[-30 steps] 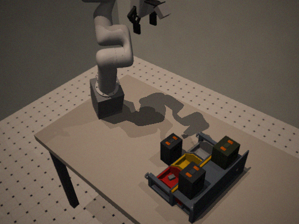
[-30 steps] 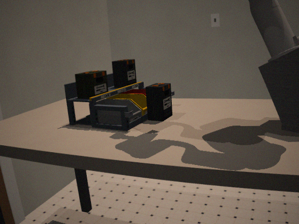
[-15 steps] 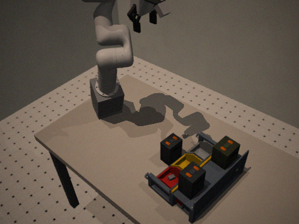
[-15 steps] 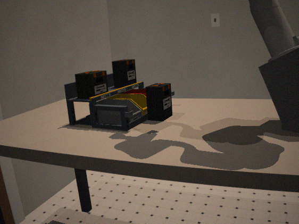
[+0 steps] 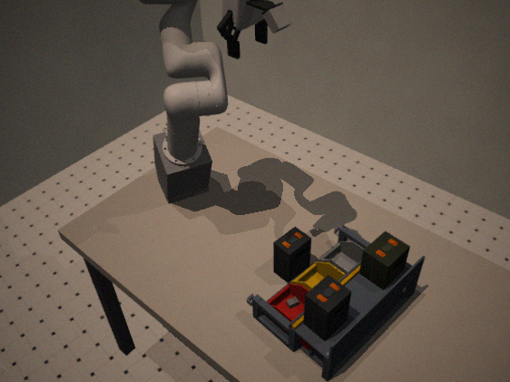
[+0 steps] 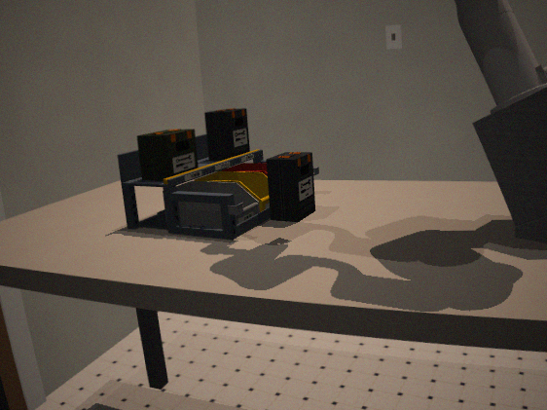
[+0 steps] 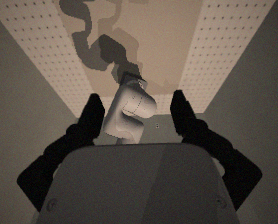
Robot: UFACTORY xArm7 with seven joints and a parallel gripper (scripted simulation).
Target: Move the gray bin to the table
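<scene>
The gray open bin (image 5: pixel 346 256) (image 6: pixel 200 215) sits in the shelf's lower level, at the end beside the yellow bin (image 5: pixel 318 277) (image 6: pixel 255 186). The red bin (image 5: pixel 282 304) (image 6: pixel 253 167) is at the other end, with a small gray part (image 5: pixel 293 301) in it. The bins' rear parts are hidden under the upper board. Any parts in the gray bin cannot be made out. The blue-gray shelf (image 5: pixel 363 302) (image 6: pixel 130 205) stands on the table top (image 5: pixel 204 255) (image 6: pixel 73 235). My gripper (image 5: pixel 247 45) (image 7: pixel 136 100) is open and empty, high above the table and well away from the bins.
A black box (image 5: pixel 291 256) (image 6: pixel 291 188) stands on the table before the yellow bin's open front. A second black box (image 5: pixel 328 309) (image 6: pixel 227 134) and a dark green box (image 5: pixel 385 261) (image 6: pixel 165 154) stand on the shelf's upper board. A yellow-edged label rail runs above the bins.
</scene>
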